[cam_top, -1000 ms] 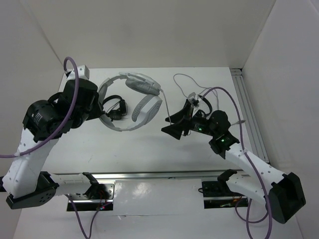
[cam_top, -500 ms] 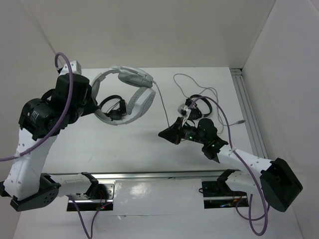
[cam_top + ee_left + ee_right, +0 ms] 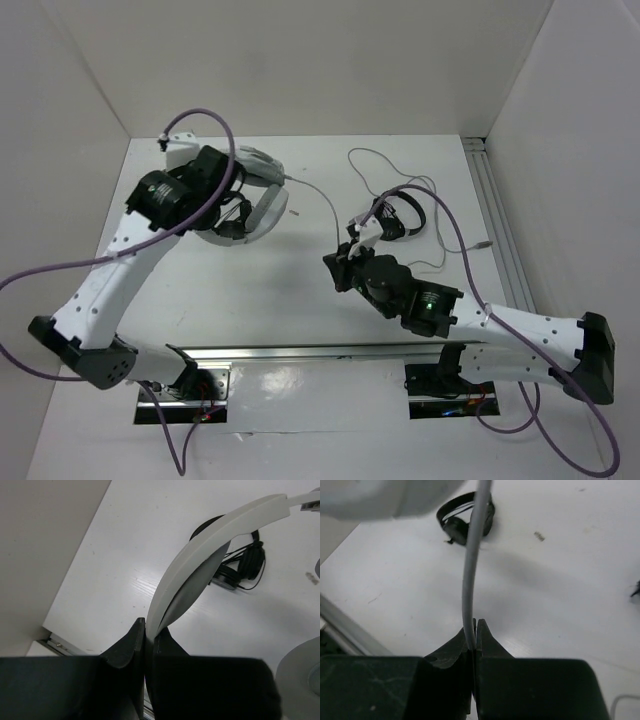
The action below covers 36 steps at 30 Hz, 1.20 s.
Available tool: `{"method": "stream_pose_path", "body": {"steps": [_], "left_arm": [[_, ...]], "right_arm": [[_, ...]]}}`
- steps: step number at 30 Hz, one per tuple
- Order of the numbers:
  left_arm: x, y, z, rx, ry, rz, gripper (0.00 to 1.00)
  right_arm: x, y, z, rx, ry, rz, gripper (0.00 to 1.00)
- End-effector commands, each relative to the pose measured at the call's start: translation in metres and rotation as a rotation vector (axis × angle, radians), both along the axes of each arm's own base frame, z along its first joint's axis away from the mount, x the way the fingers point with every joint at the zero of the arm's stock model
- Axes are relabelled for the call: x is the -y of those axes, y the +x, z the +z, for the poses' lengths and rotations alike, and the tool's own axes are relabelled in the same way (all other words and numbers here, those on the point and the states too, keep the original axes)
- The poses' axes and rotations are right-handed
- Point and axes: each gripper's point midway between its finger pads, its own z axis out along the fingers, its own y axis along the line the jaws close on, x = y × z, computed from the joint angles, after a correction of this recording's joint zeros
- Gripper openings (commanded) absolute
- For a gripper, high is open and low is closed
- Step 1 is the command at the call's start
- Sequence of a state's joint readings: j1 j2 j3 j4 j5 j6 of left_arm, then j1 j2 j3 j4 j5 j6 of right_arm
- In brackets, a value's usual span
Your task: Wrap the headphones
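Note:
The light grey-white headphones point(image 3: 264, 196) hang at the back left, partly hidden under my left arm. My left gripper point(image 3: 228, 192) is shut on their wide headband point(image 3: 210, 545), which rises between the jaws point(image 3: 148, 630) in the left wrist view. Their thin grey cable point(image 3: 318, 192) runs right and down to my right gripper point(image 3: 334, 264) at the table's middle. In the right wrist view that gripper point(image 3: 474, 630) is shut on the cable point(image 3: 472, 570), which rises straight from the jaws toward a blurred pale ear cup point(image 3: 385, 497).
A small black headset point(image 3: 232, 222) lies under the grey pair, and is also seen as a black headset point(image 3: 235, 570) from the left wrist. Another black headset point(image 3: 400, 218) with loose thin wire point(image 3: 372, 165) lies at the back right. A metal rail point(image 3: 495, 230) edges the right side.
My right gripper has shut on the cable and shifted slightly toward the near edge. The left arm has swung and turned, carrying the headphones leftward so that the arm now covers much of them.

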<state>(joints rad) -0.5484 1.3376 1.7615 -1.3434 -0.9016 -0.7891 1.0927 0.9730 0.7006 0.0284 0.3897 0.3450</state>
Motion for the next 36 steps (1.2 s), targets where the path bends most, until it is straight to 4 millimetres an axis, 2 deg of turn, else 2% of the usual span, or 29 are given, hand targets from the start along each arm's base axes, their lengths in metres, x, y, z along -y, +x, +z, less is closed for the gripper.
{"method": "stream_pose_path", "body": {"steps": [1, 2, 3, 4, 5, 6, 7, 8, 9, 12, 13, 14, 16, 17, 18, 20, 21, 22, 24, 25, 27, 30, 32, 36], "left_arm": [[0.002, 0.013, -0.002, 0.026, 0.101, 0.032, 0.0], [0.003, 0.017, -0.006, 0.014, 0.123, 0.038, 0.0], [0.012, 0.021, -0.02, -0.039, 0.162, 0.012, 0.0], [0.016, 0.024, -0.024, -0.05, 0.182, 0.006, 0.0], [0.02, 0.024, -0.034, -0.084, 0.221, -0.013, 0.0], [0.029, 0.024, -0.038, -0.101, 0.253, -0.05, 0.0], [0.036, 0.026, -0.043, -0.121, 0.274, -0.073, 0.0], [0.043, 0.026, -0.051, -0.143, 0.275, -0.1, 0.0], [0.049, 0.026, -0.055, -0.152, 0.276, -0.125, 0.0], [0.06, 0.026, -0.08, -0.237, 0.304, -0.206, 0.0], [0.069, 0.029, -0.083, -0.232, 0.295, -0.259, 0.0], [0.074, 0.025, -0.095, -0.269, 0.271, -0.299, 0.0], [0.079, 0.021, -0.104, -0.295, 0.246, -0.352, 0.0], [0.087, 0.024, -0.11, -0.298, 0.225, -0.385, 0.0], [0.099, 0.014, -0.123, -0.339, 0.227, -0.486, 0.0], [0.118, 0.009, -0.138, -0.345, 0.219, -0.579, 0.0], [0.128, 0.003, -0.141, -0.362, 0.201, -0.629, 0.0], [0.14, -0.004, -0.143, -0.366, 0.196, -0.675, 0.0], [0.153, -0.011, -0.144, -0.376, 0.207, -0.75, 0.0], [0.167, -0.017, -0.147, -0.373, 0.195, -0.804, 0.0], [0.177, -0.025, -0.141, -0.352, 0.178, -0.873, 0.0], [0.193, -0.037, -0.138, -0.328, 0.142, -0.971, 0.0], [0.196, -0.044, -0.131, -0.31, 0.136, -1.005, 0.0], [0.21, -0.058, -0.127, -0.304, 0.119, -1.107, 0.0]], "right_arm": [[0.042, 0.012, 0.022, 0.09, -0.176, -0.328, 0.0], [0.052, 0.012, 0.034, 0.123, -0.225, -0.406, 0.0], [0.053, 0.009, 0.038, 0.138, -0.256, -0.429, 0.0], [0.043, 0.001, 0.035, 0.158, -0.308, -0.416, 0.0], [0.047, -0.002, 0.036, 0.174, -0.359, -0.425, 0.0], [0.048, -0.001, 0.051, 0.202, -0.366, -0.455, 0.0], [0.045, -0.004, 0.052, 0.224, -0.399, -0.458, 0.0], [0.051, -0.002, 0.054, 0.24, -0.442, -0.484, 0.0], [0.059, 0.0, 0.068, 0.263, -0.444, -0.543, 0.0], [0.072, 0.0, 0.084, 0.312, -0.518, -0.586, 0.0], [0.075, 0.001, 0.091, 0.326, -0.529, -0.605, 0.0], [0.079, 0.001, 0.093, 0.341, -0.56, -0.614, 0.0], [0.09, 0.001, 0.108, 0.374, -0.589, -0.668, 0.0], [0.095, -0.001, 0.116, 0.378, -0.573, -0.671, 0.0], [0.095, -0.001, 0.121, 0.386, -0.587, -0.653, 0.0], [0.1, -0.002, 0.132, 0.398, -0.552, -0.604, 0.0], [0.095, -0.001, 0.145, 0.394, -0.425, -0.605, 0.0], [0.095, -0.001, 0.138, 0.436, -0.489, -0.555, 0.0], [0.099, -0.004, 0.149, 0.435, -0.4, -0.512, 0.0], [0.088, -0.007, 0.146, 0.44, -0.38, -0.42, 0.01], [0.087, -0.01, 0.153, 0.453, -0.336, -0.358, 0.01], [0.069, -0.017, 0.146, 0.467, -0.355, -0.232, 0.03], [0.06, -0.018, 0.14, 0.456, -0.383, -0.178, 0.03], [0.054, -0.011, 0.139, 0.446, -0.392, -0.165, 0.03]]}}
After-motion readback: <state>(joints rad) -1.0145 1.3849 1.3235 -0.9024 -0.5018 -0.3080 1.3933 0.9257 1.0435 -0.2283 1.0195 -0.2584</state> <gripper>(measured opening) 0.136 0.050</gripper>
